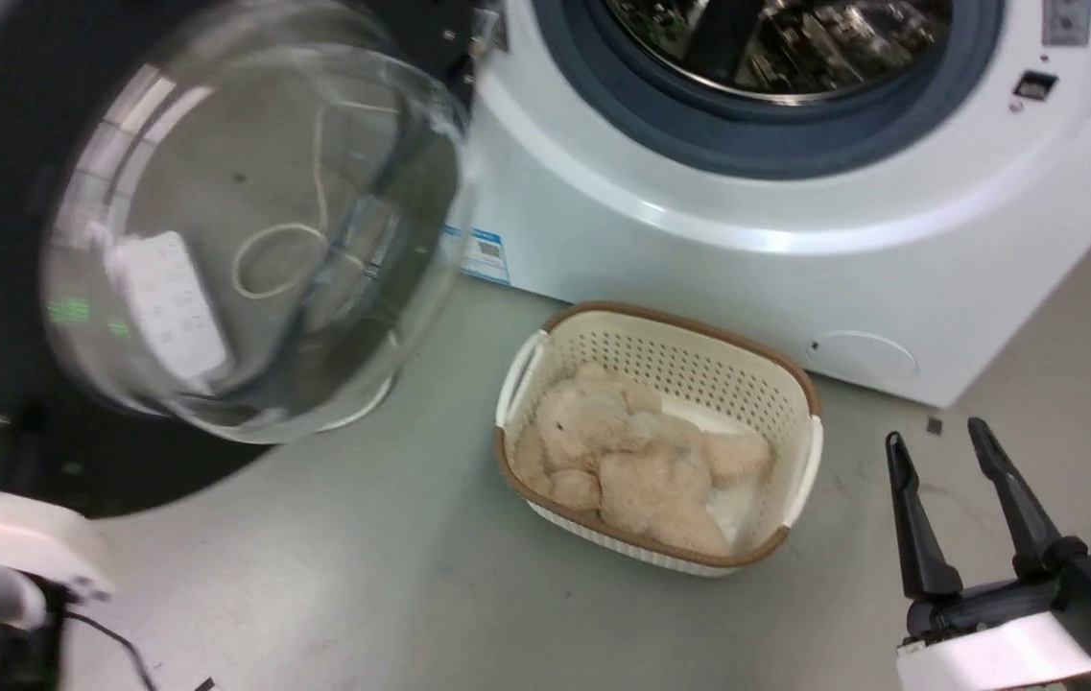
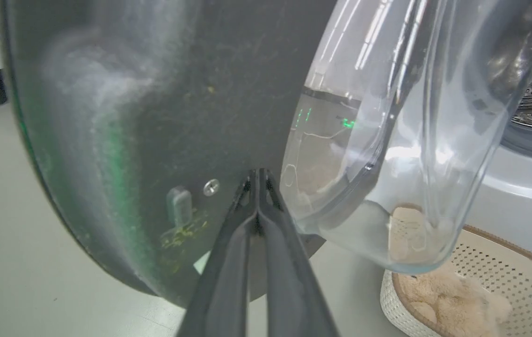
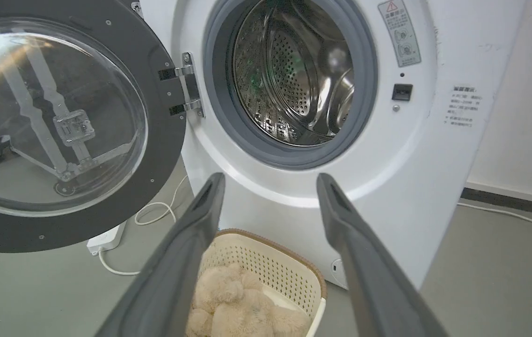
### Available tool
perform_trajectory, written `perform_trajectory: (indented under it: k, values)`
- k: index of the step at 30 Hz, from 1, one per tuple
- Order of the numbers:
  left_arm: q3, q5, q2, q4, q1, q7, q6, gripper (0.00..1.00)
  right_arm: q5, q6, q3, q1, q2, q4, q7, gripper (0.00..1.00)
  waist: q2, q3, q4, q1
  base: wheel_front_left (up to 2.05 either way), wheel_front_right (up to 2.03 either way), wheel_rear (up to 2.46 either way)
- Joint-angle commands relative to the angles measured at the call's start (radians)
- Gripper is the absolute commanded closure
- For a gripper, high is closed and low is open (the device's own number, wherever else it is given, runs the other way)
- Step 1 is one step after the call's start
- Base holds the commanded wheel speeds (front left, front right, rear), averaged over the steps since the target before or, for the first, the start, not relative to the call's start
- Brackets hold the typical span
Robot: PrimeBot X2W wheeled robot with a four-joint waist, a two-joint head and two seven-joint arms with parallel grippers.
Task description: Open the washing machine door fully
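Against the door, left hand is pinched shut, empty; swing looks nearly done, next nudge it further out. Right hand gapes, empty.

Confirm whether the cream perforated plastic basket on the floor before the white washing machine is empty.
No, the cream perforated plastic basket holds a fluffy beige plush toy.
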Motion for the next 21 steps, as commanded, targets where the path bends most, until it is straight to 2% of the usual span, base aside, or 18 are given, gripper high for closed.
perform_trajectory:
  k: [1,7,12,17,21]
  values:
    - [0.023,-0.009,0.027,0.030,-0.033,0.002,-0.008,1.00,-0.007,0.001,0.001,-0.016,0.002,-0.003,-0.004,0.00,0.0000,0.026,-0.027,-0.0001,0.00,0.00,0.00]
    - [0.103,-0.042,0.127,0.184,-0.125,-0.002,-0.029,1.00,-0.010,0.001,-0.005,-0.041,-0.004,-0.008,-0.004,0.00,0.0000,0.070,-0.074,-0.0001,0.00,0.00,0.00]
    - [0.149,-0.064,0.174,0.297,-0.184,-0.032,-0.038,1.00,-0.006,0.001,-0.014,-0.047,-0.005,-0.006,-0.004,0.00,0.0000,0.079,-0.102,-0.0001,0.00,0.00,0.00]
    - [0.162,-0.068,0.190,0.353,-0.213,-0.120,-0.074,1.00,-0.004,0.001,-0.026,-0.046,-0.003,0.002,-0.004,0.00,0.0000,0.062,-0.120,-0.0001,0.00,0.00,0.00]
    - [0.139,-0.043,0.182,0.334,-0.201,-0.202,-0.104,1.00,-0.003,0.001,-0.044,-0.043,-0.002,0.004,-0.004,0.00,0.0000,0.030,-0.128,-0.0001,0.00,0.00,0.00]
